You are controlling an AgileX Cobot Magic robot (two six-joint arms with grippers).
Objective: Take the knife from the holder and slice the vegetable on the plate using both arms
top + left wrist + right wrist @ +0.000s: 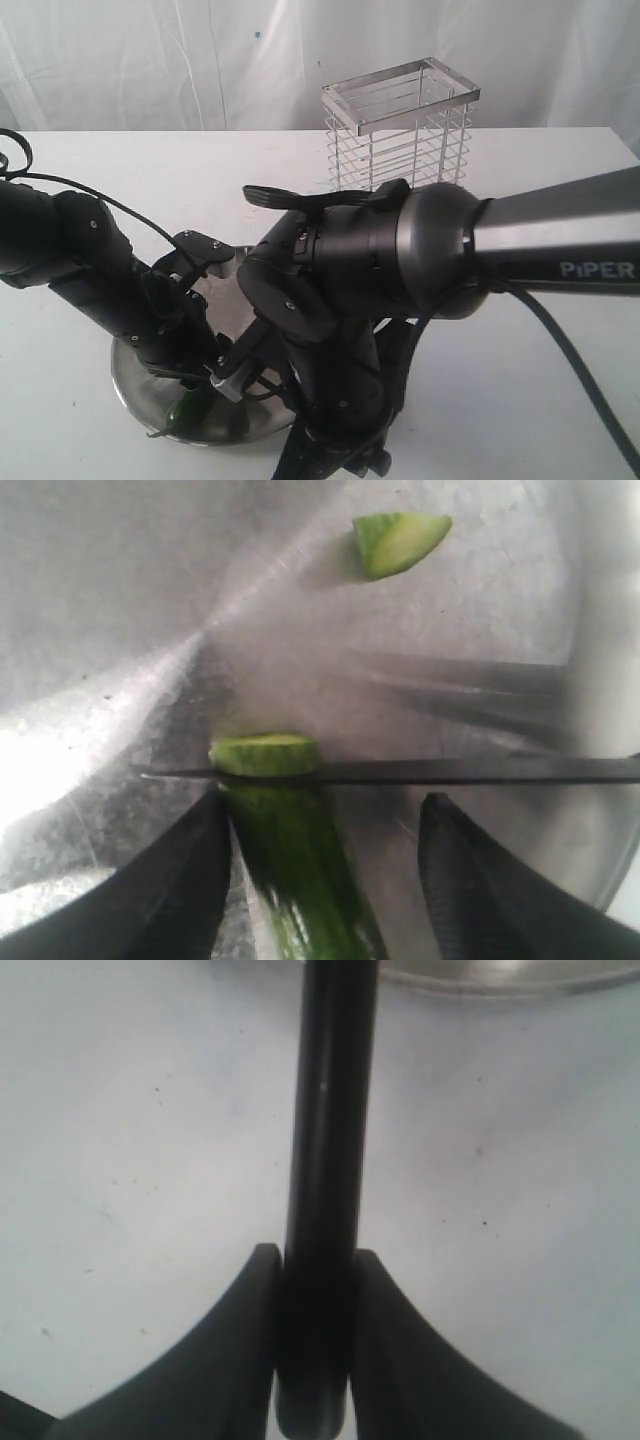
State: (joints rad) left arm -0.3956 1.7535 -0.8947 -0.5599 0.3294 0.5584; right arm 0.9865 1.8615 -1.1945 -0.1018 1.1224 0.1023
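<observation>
The white table spreads under me. My right arm comes in from 3 o'clock in the exterior view and bends down at the near edge; my left arm comes in from 9 o'clock and slopes down toward the plate. The wire holder stands upright at the far side, at about 1 o'clock from the plate and well apart from it. The plate lies at 7 o'clock on the table, partly hidden by my left arm.

My right pincer is clamped on the black handle of the knife, both fingers pressed against it. The dark blade lies edge-down across the pepper, which rests flat on the plate's steel.

My left pincer stands wide apart astride the pepper. One finger is just beside the pepper, perhaps touching; the other is clearly apart from it, so I do not grip.

Beyond the blade, the pepper's end shows a pale cut face. A small cut wedge lies alone farther off on the plate.
</observation>
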